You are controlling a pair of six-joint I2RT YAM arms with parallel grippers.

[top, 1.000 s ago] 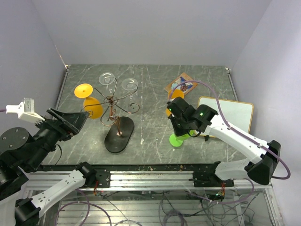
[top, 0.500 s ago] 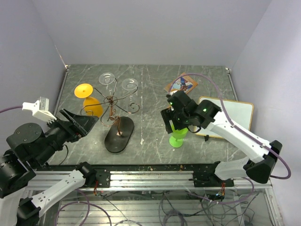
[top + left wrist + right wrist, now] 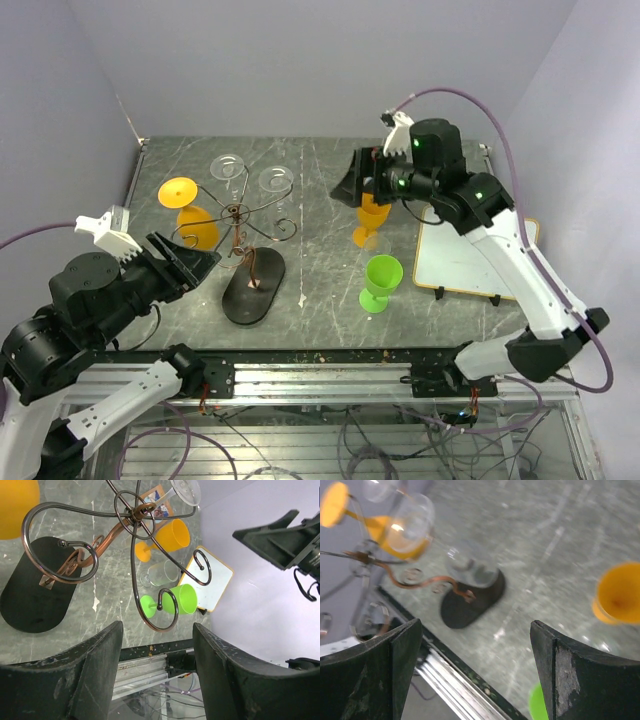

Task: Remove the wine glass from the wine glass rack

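Risen from the green glass (image 3: 380,280) below it, right claw (image 3: 347,190) gapes empty, left claw (image 3: 157,626) likewise; left-wrist view reveals a clear glass (image 3: 162,572) beside the green.

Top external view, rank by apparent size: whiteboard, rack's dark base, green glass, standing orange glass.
1. whiteboard, even though it is partly covered
2. rack's dark base
3. green glass and standing orange glass: these look alike and the orange one is partly hidden, so they are not ranked.

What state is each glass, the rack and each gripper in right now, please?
wine glass rack: upright, glasses hanging.
hanging orange glass: inverted on rack.
clear glasses: two hanging on rack, one upright on table.
green glass: upright on table.
standing orange glass: upright on table, unheld.
left gripper: open, empty.
right gripper: open, empty.
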